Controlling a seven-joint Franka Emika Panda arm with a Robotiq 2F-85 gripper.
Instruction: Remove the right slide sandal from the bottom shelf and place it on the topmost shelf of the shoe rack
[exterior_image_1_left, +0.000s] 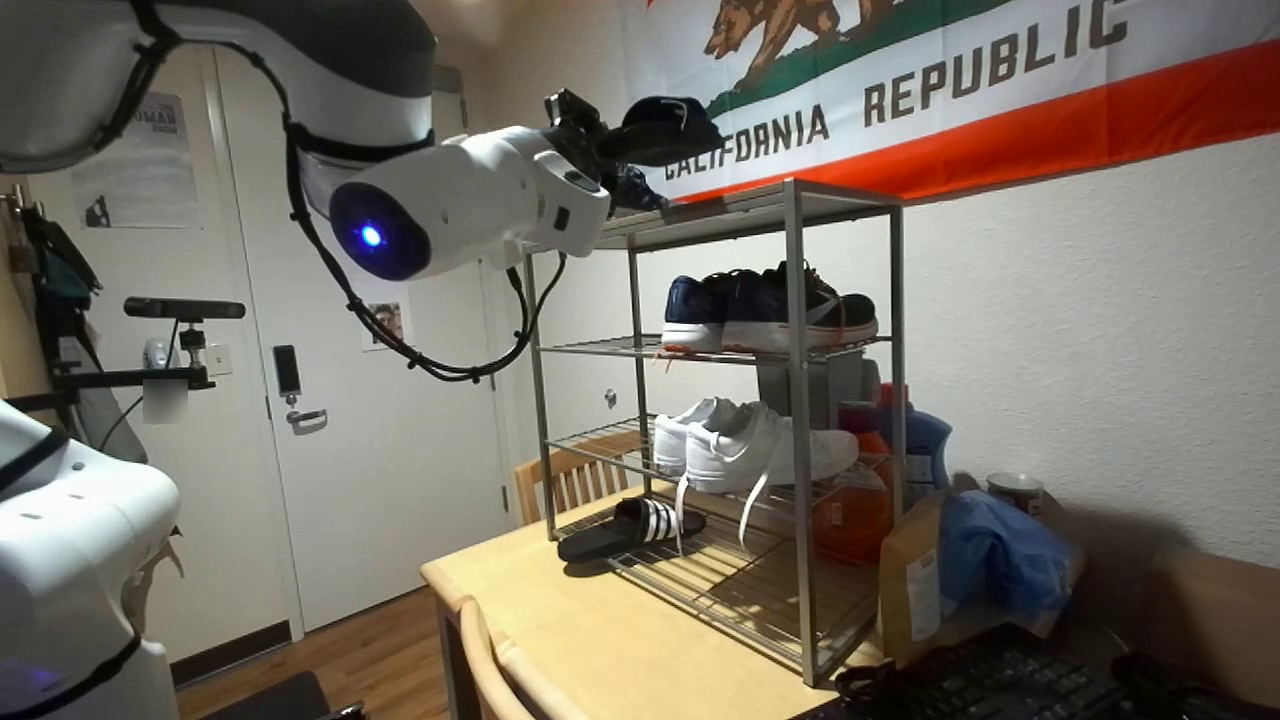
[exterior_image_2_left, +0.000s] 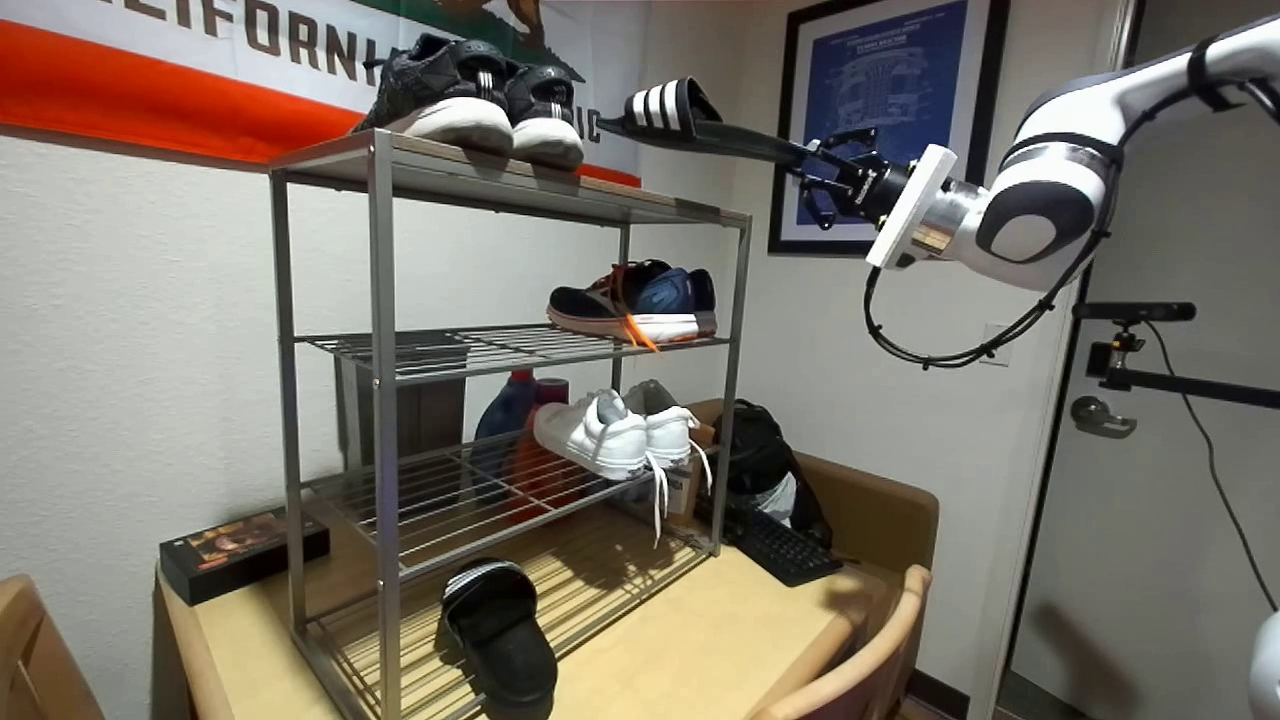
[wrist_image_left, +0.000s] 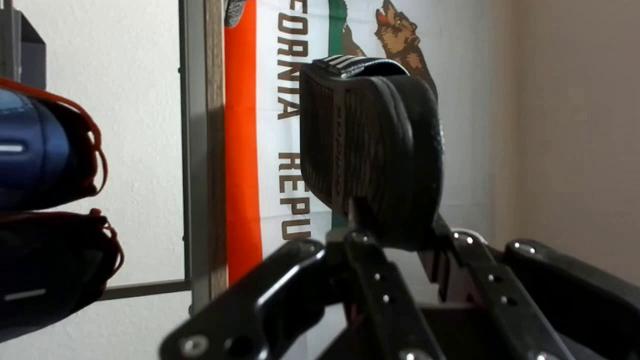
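At the upper middle of an exterior view, the gripper (exterior_image_2_left: 808, 162) is clamped on the heel end of the slide sandal (exterior_image_2_left: 735, 140), aloft and higher than the topmost shelf (exterior_image_2_left: 650, 194); whether it is over that shelf is hard to judge. In the wrist view, the sole (wrist_image_left: 365, 150) hides most of the strap (wrist_image_left: 345, 64). The matching slide (exterior_image_2_left: 505, 650), low and left of centre, lies on the bottom shelf (exterior_image_2_left: 600, 595), its near end at the frame's edge.
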